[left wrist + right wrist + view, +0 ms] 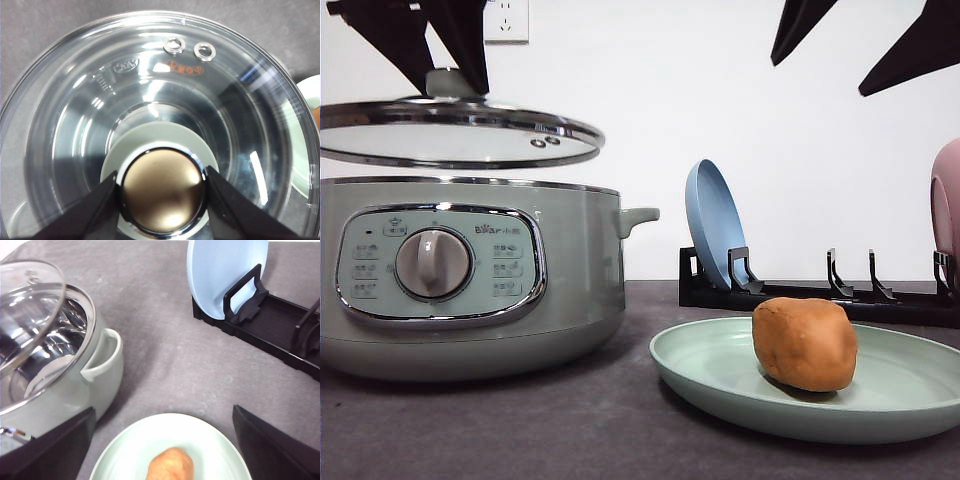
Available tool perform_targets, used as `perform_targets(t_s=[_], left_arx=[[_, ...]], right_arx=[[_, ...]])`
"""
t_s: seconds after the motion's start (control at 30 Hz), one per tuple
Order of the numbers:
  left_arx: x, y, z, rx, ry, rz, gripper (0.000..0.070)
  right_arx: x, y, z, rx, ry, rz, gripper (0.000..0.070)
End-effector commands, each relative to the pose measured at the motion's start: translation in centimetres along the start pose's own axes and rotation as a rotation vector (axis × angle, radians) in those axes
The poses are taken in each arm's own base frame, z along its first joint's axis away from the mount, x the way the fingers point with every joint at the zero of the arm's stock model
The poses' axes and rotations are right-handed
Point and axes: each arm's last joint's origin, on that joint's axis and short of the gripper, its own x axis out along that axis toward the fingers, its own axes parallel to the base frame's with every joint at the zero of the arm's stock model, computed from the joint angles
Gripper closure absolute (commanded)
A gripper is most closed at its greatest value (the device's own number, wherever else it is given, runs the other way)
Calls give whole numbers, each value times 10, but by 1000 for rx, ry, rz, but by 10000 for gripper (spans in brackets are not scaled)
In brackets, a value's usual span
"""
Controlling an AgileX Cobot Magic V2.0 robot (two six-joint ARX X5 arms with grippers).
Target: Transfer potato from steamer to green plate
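- Left gripper (448,82) hangs fingers down, clamped on the lid knob (162,192).
- Right gripper (850,55) hovers high, fingers spread wide, holding nothing.

Glass lid (455,132) hangs over steamer (470,275); above green plate (910,385) seems open.

A: Colours? Potato (805,343) orange-brown, plate (720,375) pale mint, both lower right of the front view.
B: Steamer (570,270) sage green, chrome rim. Racked plate (712,225) light blue, rack (880,296) black.
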Motion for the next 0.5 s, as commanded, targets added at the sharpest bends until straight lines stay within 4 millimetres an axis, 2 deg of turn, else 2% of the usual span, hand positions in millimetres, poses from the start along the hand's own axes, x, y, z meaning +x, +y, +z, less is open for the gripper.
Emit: perform_targets(t_s=[0.0,0.23,0.47], left_arx=[[0,-1,9,9,-47,-3,691],[17,-1,12,10,-9,-6,691],[17,-2,14,14,-28,-7,691]], right_arx=[[-2,2,4,-19,-14,6,148],[-3,2,4,-27,-17,-19,148],[-3,1,4,-27,-19,-22,148]])
